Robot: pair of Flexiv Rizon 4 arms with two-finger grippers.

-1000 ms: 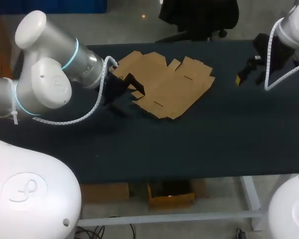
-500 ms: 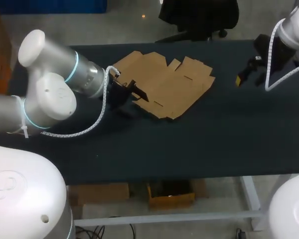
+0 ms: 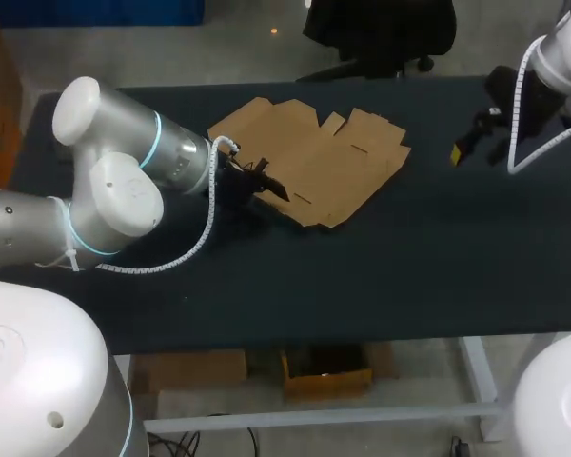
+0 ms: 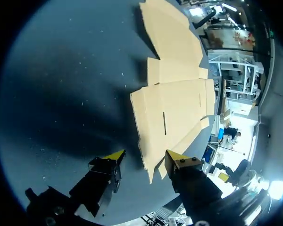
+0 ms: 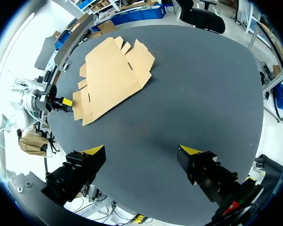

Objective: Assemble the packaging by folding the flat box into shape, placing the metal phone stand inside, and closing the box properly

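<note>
The flat box (image 3: 314, 164) lies unfolded on the far middle of the dark table (image 3: 362, 276), its flaps spread out flat and its far edge close to the table's far edge. A broad stretch of bare cloth runs in front of it to the near edge, and another lies open on its right, between the cardboard and the right gripper (image 5: 142, 150). That gripper hangs above the table's far right part, well apart from the box, with its fingers spread wide and nothing between them. The left gripper (image 4: 146, 155) is low at the box's near left edge with its yellow tips spread. A pointed corner of cardboard reaches into the gap between them, and neither finger clearly pinches it. The left arm (image 3: 124, 181) comes in over the table's left part, which leaves little room on that side of the box. Compared with a second ago, the left arm has swung its elbow inward and the left gripper has slid along the box's left edge toward its near corner. The box and the right gripper sit as they did.
</note>
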